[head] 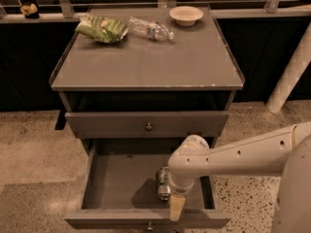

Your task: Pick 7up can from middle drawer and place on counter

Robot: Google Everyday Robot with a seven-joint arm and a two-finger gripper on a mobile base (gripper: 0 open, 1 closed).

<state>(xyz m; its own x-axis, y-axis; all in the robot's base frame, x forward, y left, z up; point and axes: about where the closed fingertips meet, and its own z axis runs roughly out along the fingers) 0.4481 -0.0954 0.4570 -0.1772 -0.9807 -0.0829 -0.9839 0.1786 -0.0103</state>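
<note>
The 7up can point(164, 183) lies on its side at the right of the open middle drawer point(119, 178), one shiny end facing forward. My gripper point(176, 210) hangs down from the white arm point(233, 154), which reaches in from the right. It sits just right of and in front of the can, close to the drawer's front wall. The arm's wrist hides part of the can's right side. The counter point(146, 62) is the grey cabinet top above.
On the counter's back edge lie a green snack bag point(102, 28), a clear plastic water bottle point(150, 29) and a pale bowl point(186, 15). The upper drawer point(146, 124) is closed. A white pole point(291, 72) leans at the right. The floor is speckled.
</note>
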